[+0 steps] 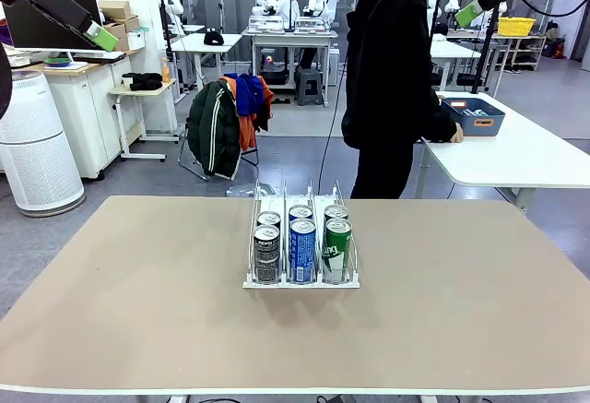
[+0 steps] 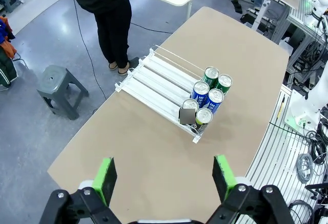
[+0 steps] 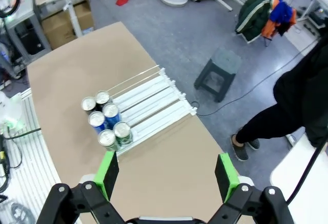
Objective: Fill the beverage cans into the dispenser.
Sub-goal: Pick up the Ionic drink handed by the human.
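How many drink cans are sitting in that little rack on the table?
6, all in the dispenser, two per lane at its near end: black-grey cans left, blue cans middle, green cans right. None looks hidden.

Bright, even overhead light
We are seeing faint shadows by the cans (image 1: 301, 248), floor (image 2: 46, 34) glare, and wrist views bending at the edges.

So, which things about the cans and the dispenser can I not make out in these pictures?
- Front view: bodies of the rear cans, hidden behind the front cans.
- Left wrist view: one can at the end of the dispenser, partly covered by a grey patch.
- Right wrist view: lettering on the cans, too small to read.
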Controlling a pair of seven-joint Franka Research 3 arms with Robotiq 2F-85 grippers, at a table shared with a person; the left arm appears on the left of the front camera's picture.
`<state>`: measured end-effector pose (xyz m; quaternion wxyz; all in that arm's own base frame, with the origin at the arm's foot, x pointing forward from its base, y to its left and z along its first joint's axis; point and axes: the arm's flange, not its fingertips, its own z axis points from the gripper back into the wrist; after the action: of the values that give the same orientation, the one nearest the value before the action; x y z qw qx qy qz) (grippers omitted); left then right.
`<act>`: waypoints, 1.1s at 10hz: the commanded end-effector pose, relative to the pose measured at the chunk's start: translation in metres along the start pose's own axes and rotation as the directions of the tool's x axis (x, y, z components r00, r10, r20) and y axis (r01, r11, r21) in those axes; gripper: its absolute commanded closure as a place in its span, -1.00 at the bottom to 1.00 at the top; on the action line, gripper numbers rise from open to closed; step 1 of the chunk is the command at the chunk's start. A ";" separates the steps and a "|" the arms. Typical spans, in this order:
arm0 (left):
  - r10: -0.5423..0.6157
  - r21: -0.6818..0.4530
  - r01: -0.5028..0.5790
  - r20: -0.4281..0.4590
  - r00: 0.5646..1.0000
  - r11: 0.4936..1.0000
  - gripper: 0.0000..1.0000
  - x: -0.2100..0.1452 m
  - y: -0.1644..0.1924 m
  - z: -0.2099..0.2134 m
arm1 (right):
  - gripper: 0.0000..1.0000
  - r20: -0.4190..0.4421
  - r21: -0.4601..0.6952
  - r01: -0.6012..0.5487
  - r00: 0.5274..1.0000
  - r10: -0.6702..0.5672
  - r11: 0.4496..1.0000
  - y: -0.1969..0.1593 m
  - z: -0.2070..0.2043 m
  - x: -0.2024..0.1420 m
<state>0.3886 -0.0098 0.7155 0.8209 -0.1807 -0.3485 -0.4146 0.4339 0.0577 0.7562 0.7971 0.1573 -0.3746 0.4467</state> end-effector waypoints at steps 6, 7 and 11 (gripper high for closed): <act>-0.004 0.001 0.004 -0.005 1.000 1.000 -1.00 -0.001 0.001 0.000 | -1.00 -0.069 0.035 -0.024 0.997 0.027 0.999 0.021 0.030 0.002; -0.004 0.001 0.004 -0.005 1.000 1.000 -1.00 -0.001 0.001 0.000 | -1.00 -0.041 0.083 -0.026 0.999 0.030 0.996 0.017 0.032 0.007; 0.000 0.001 0.000 0.000 1.000 1.000 -1.00 0.000 0.000 0.000 | -1.00 -0.041 0.083 -0.026 0.999 0.030 0.996 0.017 0.032 0.007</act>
<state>0.3886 -0.0099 0.7156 0.8210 -0.1805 -0.3485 -0.4146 0.4070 0.0512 0.7810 0.7930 0.1700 -0.3408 0.4754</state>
